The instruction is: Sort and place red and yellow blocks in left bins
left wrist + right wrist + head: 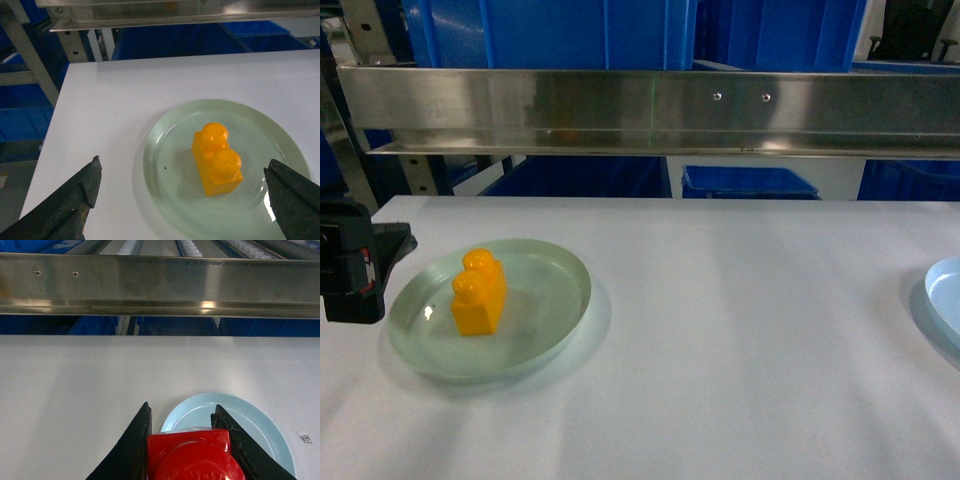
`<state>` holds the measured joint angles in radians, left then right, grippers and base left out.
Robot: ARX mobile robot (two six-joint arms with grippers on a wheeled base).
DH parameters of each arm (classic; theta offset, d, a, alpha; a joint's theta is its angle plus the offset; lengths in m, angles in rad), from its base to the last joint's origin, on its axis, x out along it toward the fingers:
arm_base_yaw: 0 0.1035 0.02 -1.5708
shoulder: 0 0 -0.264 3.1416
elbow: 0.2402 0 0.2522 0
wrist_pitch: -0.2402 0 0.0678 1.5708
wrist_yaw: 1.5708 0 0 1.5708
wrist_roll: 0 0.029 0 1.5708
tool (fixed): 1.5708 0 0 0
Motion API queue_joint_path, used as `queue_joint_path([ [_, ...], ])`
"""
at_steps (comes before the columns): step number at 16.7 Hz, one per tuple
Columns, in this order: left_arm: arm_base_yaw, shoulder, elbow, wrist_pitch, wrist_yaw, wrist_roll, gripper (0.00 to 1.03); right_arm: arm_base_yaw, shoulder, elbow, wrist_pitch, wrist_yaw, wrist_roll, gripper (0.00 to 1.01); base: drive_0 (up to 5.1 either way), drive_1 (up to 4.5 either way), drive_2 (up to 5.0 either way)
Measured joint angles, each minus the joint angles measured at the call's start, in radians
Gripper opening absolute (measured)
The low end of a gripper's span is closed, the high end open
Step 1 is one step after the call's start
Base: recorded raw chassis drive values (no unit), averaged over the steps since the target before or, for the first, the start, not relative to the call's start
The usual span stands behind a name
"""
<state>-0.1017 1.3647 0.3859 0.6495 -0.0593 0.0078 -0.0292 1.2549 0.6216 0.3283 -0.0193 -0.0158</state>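
A yellow block with two round studs stands upright in a pale green dish at the table's left. Seen from the left wrist, the block lies ahead of my left gripper. That gripper is open wide, the left finger outside the dish and the right one overlapping it in that view, touching nothing. In the head view only its black body shows, left of the dish. My right gripper is shut on a red block, held over a pale blue plate. A large blue bin stands behind the rail at upper left.
A steel rail runs across the back above the white table. More blue crates sit below and behind it. The pale blue plate pokes in at the head view's right edge.
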Motion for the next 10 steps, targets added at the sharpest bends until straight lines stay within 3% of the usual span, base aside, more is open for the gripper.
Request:
queue_joint_path([
  [4,-0.013,0.062,0.204,-0.100,0.005,-0.028,0.98,0.000,0.000,0.000,0.000,-0.001,0.000,0.29,0.0,0.00,0.0],
  [7,-0.028,0.169,0.366,-0.334,0.064,-0.144,0.98,0.000,0.000,0.000,0.000,-0.001,0.000,0.29,0.0,0.00,0.0],
  [10,-0.029,0.268,0.441,-0.484,0.047,-0.248,0.98,0.000,0.000,0.000,0.000,-0.001,0.000,0.29,0.0,0.00,0.0],
])
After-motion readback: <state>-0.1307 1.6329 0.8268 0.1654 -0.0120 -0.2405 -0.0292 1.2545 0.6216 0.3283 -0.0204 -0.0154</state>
